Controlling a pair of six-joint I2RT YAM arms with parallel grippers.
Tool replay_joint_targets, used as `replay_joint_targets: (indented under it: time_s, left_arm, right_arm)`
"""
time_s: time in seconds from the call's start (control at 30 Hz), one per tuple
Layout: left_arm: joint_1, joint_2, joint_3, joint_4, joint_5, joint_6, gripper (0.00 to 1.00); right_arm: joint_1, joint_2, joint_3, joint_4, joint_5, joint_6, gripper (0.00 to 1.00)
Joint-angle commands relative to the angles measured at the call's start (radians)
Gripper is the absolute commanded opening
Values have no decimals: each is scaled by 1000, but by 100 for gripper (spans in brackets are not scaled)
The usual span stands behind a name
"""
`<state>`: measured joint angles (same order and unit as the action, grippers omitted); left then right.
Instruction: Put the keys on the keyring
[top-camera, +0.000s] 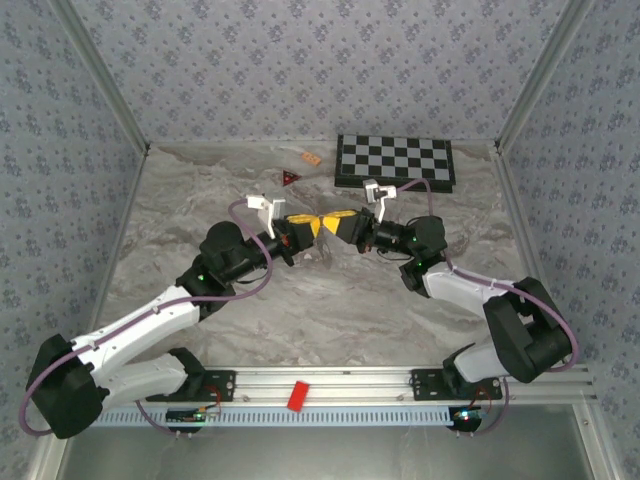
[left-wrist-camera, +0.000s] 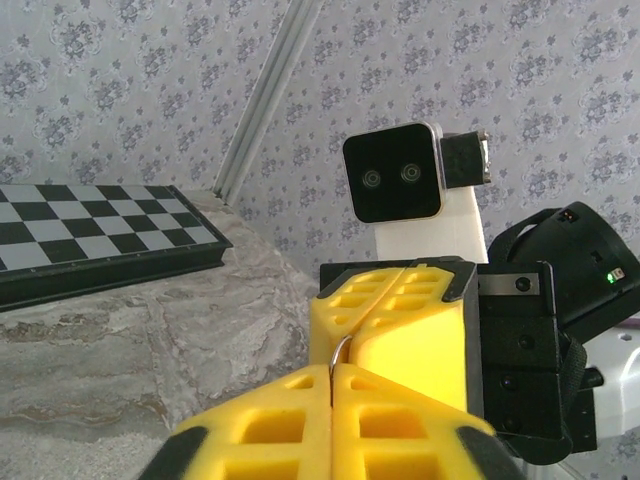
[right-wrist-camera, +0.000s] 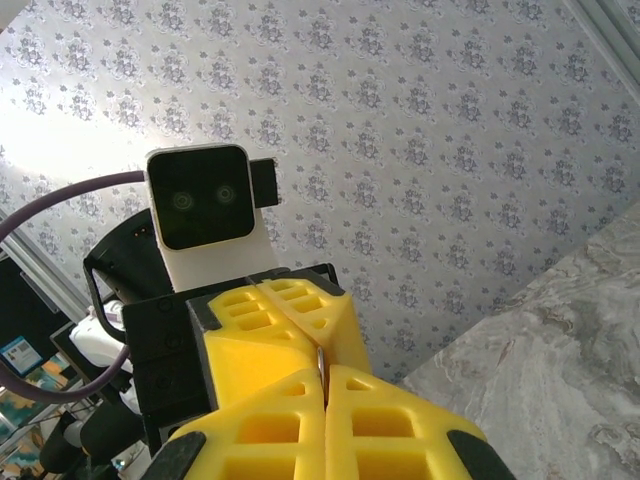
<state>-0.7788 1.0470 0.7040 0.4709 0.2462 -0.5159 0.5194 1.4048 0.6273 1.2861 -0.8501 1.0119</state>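
Left end effector (top-camera: 314, 225), marble table (top-camera: 330, 300), wallpaper (top-camera: 300, 60)

Soft, even light fills the top view, leaving only faint shadows on the marble bench (top-camera: 330, 300). The right wrist view has a washed-out glare on the wallpaper (right-wrist-camera: 70, 110) at upper left — bright, detail lost. Both wrist views blur slightly in the nearest foreground, along the bottom edge.

Both arms reach in over the marble worktop (top-camera: 330, 310) and the left gripper (top-camera: 310, 225) meets the right gripper (top-camera: 336, 226), yellow fingers tip to tip. Beyond them lie a checkerboard (top-camera: 395, 160), a small red triangle (top-camera: 290, 179) and an orange chip (top-camera: 312, 158).
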Motion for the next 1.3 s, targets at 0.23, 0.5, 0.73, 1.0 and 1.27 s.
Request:
replay_joint_targets:
  time_s: [0.23, 0.5, 0.73, 1.0, 1.27]
  left_arm:
    - [51, -162, -36, -42, -87, 21, 57]
    - [63, -178, -49, -66, -99, 20, 57]
    - [65, -184, -42, -123, -125, 50, 64]
    - [68, -193, -42, -223, -185, 91, 92]
    - [84, -161, -23, -369, -294, 125, 100]
  right_arm:
    - [-9, -77, 0, -115, 52, -92, 0]
    - [-5, -100, -3, -170, 76, -134, 0]
    - [0, -176, -8, -340, 123, -263, 0]
    - [-4, -253, -17, -502, 139, -374, 0]
    - [-36, -374, -94, -600, 230, -502, 0]
